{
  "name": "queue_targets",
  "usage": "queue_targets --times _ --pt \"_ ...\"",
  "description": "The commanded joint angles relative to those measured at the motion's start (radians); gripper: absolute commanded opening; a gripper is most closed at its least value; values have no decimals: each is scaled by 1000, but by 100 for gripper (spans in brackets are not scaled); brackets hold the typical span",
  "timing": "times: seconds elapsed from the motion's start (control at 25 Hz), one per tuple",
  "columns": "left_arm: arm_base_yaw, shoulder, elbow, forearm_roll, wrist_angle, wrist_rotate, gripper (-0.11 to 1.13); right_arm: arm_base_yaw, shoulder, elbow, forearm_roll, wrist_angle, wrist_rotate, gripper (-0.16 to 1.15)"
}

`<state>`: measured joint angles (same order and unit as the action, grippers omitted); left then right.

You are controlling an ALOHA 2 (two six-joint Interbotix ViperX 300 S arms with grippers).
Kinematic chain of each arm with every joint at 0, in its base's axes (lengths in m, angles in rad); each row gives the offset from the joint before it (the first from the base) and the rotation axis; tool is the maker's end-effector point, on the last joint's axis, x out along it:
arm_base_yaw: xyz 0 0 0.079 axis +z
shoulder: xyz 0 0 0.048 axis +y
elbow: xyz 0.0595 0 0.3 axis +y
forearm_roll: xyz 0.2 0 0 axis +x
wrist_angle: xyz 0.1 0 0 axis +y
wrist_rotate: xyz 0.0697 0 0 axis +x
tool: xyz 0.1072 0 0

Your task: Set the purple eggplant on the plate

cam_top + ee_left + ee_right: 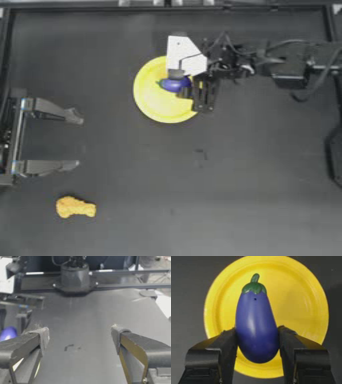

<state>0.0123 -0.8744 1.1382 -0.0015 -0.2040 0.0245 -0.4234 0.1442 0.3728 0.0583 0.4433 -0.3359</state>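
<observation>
The purple eggplant (256,328) is glossy blue-purple with a green stem end, which points away from the wrist camera. My right gripper (257,343) is shut on it, with a black finger pressed against each side of its thick end. The yellow plate (304,301) lies directly behind the eggplant. From above, the eggplant (175,84) and right gripper (178,86) are over the plate's (152,97) right half. I cannot tell whether the eggplant touches the plate. My left gripper (75,141) is parked open at the left edge, holding nothing.
A lumpy orange-yellow piece (75,206) lies near the front left of the table. In the left wrist view the open left gripper (80,336) looks across the bare dark table, and the eggplant (8,333) shows as a purple spot far off.
</observation>
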Motion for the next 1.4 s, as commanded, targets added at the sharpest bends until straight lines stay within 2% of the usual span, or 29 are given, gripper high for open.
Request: queue_targets --times 0.04,0.4,0.72,0.8,1.2,1.28,1.4 --pt "3 14 -15 0 -5 -3 103 -11 32 -58 9 2 -17 14" --pt "5 14 -15 0 -5 -3 103 -25 129 -115 -3 15 -29 14" --pt "3 23 -15 0 -5 -5 103 -29 156 -135 -5 21 -40 21" --pt "5 25 -15 0 -5 -5 103 -31 158 -138 -6 21 -40 29" --pt "5 25 -14 -2 -5 -5 103 -35 167 -143 18 41 -38 97" --pt "6 25 -14 0 -5 -5 103 -40 167 -147 32 46 -38 104" --pt "6 25 -14 0 -5 -6 103 -41 167 -156 31 58 -38 102"
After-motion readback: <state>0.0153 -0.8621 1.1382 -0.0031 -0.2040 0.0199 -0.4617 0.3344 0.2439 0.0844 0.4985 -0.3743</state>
